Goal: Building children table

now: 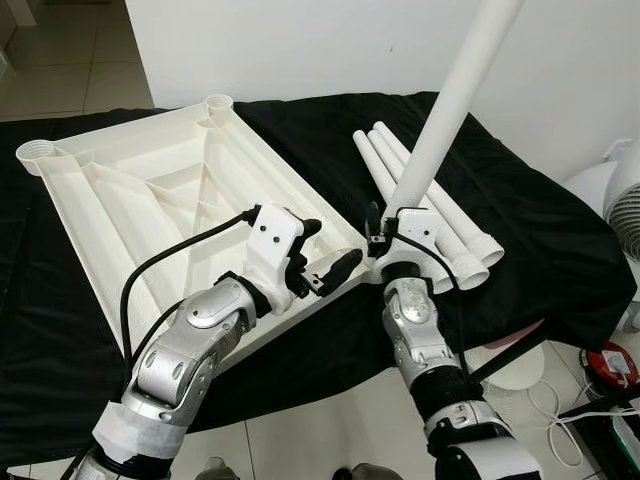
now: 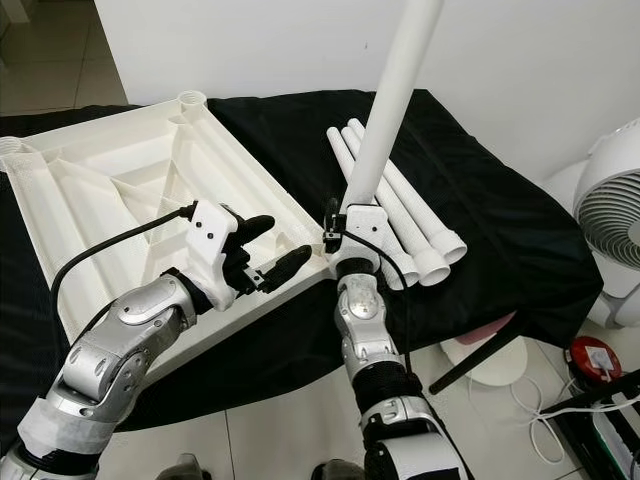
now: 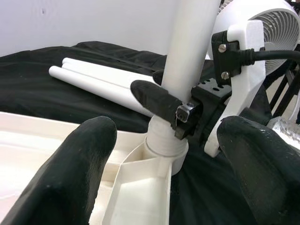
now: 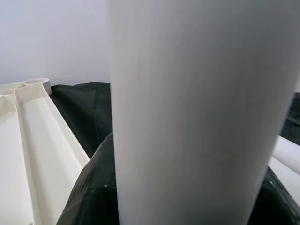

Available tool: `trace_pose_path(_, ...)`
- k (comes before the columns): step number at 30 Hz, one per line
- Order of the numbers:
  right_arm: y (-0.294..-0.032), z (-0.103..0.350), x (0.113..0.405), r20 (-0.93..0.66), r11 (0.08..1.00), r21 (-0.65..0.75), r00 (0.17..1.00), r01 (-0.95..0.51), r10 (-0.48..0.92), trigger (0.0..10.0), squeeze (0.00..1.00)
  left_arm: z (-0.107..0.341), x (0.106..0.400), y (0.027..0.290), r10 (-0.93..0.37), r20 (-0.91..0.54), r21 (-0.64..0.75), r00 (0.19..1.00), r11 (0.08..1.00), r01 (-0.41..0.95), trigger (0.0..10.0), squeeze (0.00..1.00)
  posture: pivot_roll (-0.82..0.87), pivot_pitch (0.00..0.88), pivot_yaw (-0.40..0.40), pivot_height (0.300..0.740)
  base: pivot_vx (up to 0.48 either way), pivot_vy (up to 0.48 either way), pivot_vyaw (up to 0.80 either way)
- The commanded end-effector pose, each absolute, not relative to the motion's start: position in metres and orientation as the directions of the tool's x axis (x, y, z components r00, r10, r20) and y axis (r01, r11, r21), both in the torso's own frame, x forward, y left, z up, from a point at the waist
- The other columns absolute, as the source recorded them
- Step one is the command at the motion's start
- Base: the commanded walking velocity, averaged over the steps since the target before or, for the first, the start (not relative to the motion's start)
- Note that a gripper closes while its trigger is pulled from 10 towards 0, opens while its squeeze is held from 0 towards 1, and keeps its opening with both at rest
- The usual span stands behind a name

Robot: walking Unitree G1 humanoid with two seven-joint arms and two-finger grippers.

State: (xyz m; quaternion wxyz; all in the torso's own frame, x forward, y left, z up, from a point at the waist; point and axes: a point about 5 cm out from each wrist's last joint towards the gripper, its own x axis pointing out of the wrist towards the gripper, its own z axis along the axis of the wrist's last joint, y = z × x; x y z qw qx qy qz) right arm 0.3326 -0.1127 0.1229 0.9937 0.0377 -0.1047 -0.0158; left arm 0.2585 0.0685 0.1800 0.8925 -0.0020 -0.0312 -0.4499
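Note:
A white plastic table top lies upside down on a black cloth, with round leg sockets at its corners. A long white leg stands upright in the near right corner socket. My right gripper is shut on this leg just above the socket. My left gripper is open over the table top's near edge, a short way left of that corner, and holds nothing. In the left wrist view its fingers frame the socket. Three spare white legs lie side by side on the cloth to the right.
The black cloth covers the work surface and hangs over its near edge above a tiled floor. A white fan stands at the right. Cables and a red object lie on the floor at the lower right. A white wall is behind.

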Motion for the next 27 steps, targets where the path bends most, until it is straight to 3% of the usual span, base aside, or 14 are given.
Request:
trace_pose_path(1, -0.127, 0.102, 0.329, 0.105, 0.991, 0.093, 0.989, 0.091, -0.101, 10.0, 0.0, 0.185, 0.254, 0.064, -0.836, 0.076, 0.046, 0.544, 0.548, 0.835, 10.0, 0.0, 0.04, 0.003, -0.038, 0.74, 0.0, 0.0, 0.0)
trace_pose_path(12, -0.124, 0.1, 0.328, 0.1, 0.992, 0.095, 0.99, 0.086, -0.095, 10.0, 0.0, 0.185, 0.254, 0.063, -0.834, 0.078, 0.043, 0.546, 0.55, 0.834, 10.0, 0.0, 0.04, 0.002, -0.039, 0.74, 0.0, 0.0, 0.0)
trace_pose_path(13, -0.123, 0.1, 0.328, 0.109, 0.992, 0.108, 0.991, 0.069, -0.081, 10.0, 1.0, 0.185, 0.254, 0.063, -0.834, 0.078, 0.043, 0.546, 0.55, 0.834, 10.0, 0.0, 0.04, 0.003, -0.04, 0.74, 0.0, 0.0, 0.0)
trace_pose_path(22, -0.12, 0.11, 0.326, 0.178, 0.988, 0.151, 0.984, -0.031, 0.003, 10.0, 1.0, 0.185, 0.254, 0.063, -0.834, 0.079, 0.042, 0.546, 0.55, 0.834, 10.0, 0.0, 0.04, 0.004, -0.039, 0.74, 0.0, 0.0, 0.0)
trace_pose_path(23, -0.119, 0.113, 0.327, 0.192, 0.986, 0.154, 0.981, -0.069, 0.038, 10.0, 0.0, 0.185, 0.254, 0.063, -0.835, 0.079, 0.042, 0.545, 0.549, 0.835, 10.0, 0.0, 0.04, 0.005, -0.039, 0.74, 0.0, 0.0, 0.0)
trace_pose_path(27, -0.119, 0.117, 0.329, 0.202, 0.983, 0.136, 0.975, -0.122, 0.093, 10.0, 0.0, 0.185, 0.254, 0.062, -0.837, 0.078, 0.043, 0.542, 0.546, 0.837, 10.0, 0.0, 0.03, 0.009, -0.037, 0.74, 0.0, 0.0, 0.0)
